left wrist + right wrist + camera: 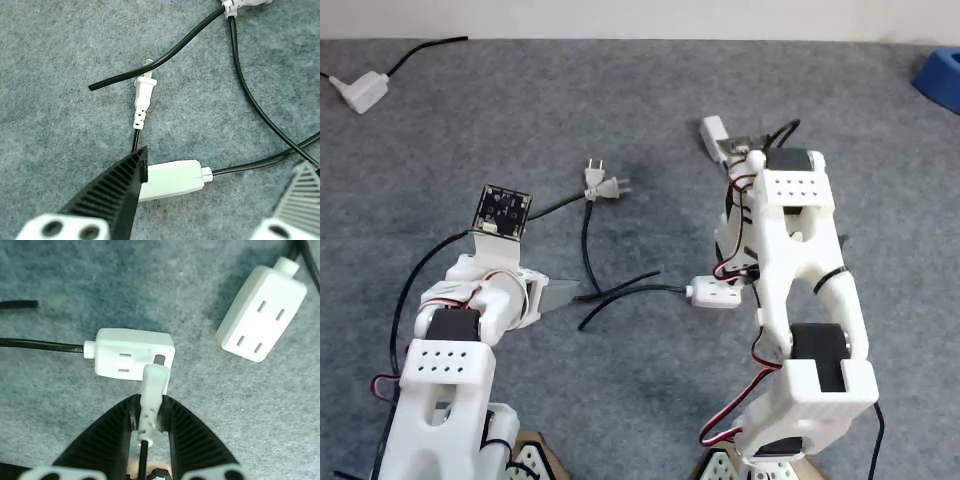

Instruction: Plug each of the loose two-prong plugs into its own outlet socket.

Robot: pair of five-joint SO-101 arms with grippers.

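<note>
White plug (155, 379): pinched by right gripper (151, 404), prongs apparently touching near outlet block (120, 347).
Left gripper (223, 160): spread wide over white connector (172, 179).

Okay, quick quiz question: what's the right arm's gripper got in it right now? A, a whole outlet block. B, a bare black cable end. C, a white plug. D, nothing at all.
C: the right wrist view shows the right gripper shut on a white plug, its head right at the outlet block.
</note>
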